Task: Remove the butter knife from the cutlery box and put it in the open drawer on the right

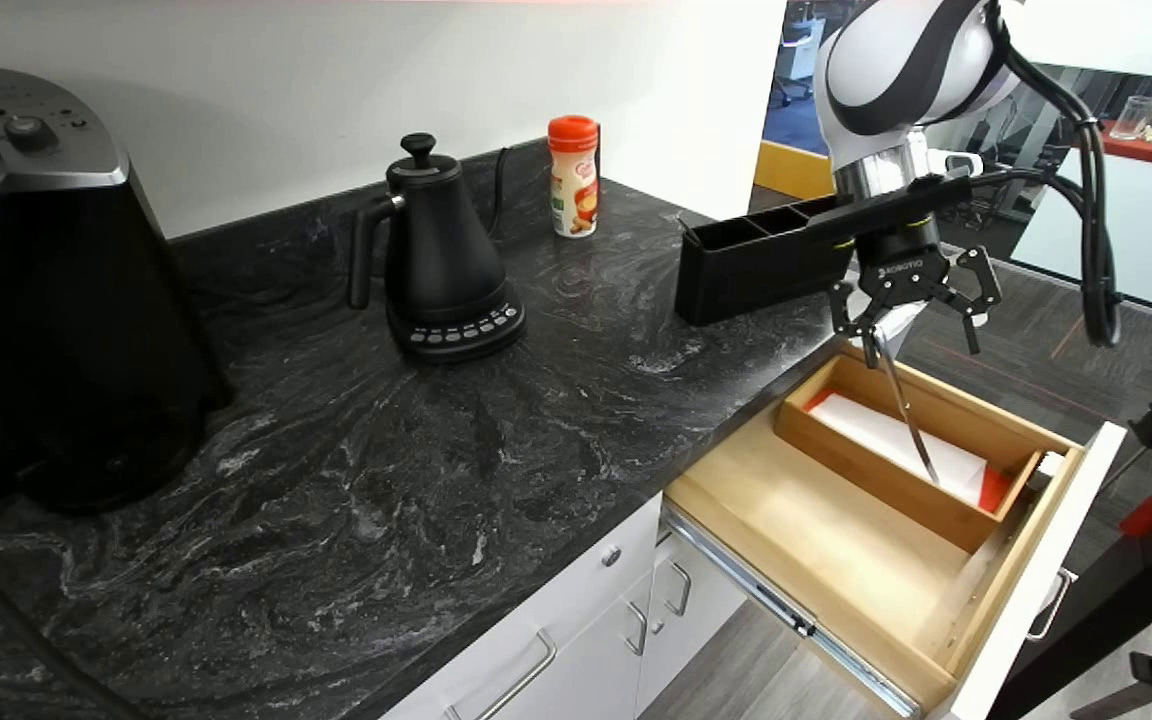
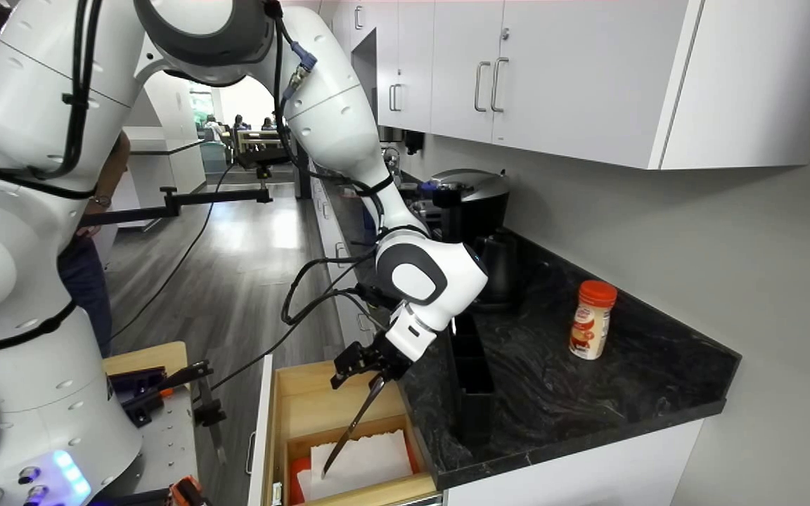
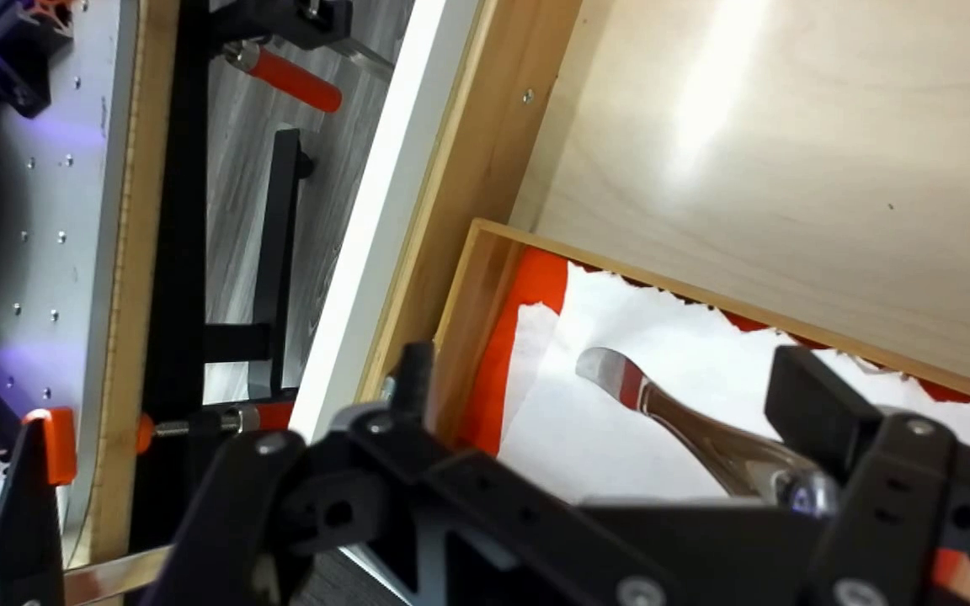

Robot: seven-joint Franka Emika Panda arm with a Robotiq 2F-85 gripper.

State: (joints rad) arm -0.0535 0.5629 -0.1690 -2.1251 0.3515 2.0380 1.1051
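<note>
The job looks nearly done: the butter knife (image 3: pixel 700 429) is out of the cutlery box (image 1: pixel 746 285) and over the wooden tray (image 1: pixel 876 475) inside the open drawer (image 1: pixel 836 520). The fingers (image 3: pixel 818 408) are spread wide with nothing pinched between them; the knife's handle is right beside one of them, though I cannot tell whether the two touch. In an exterior view the box stands on the dark table (image 1: pixel 536 450), towards ten o'clock from the fingers. In the wrist view the blade points to about ten o'clock, above white paper (image 3: pixel 569 454) in the tray; both exterior views show the knife steeply tilted, tip down, so it may be dropping or leaning, and contact with the paper is unclear. What remains, I judge, is for the knife to settle flat in the tray and for the fingers to back away without snagging it or tipping it over the edge.
</note>
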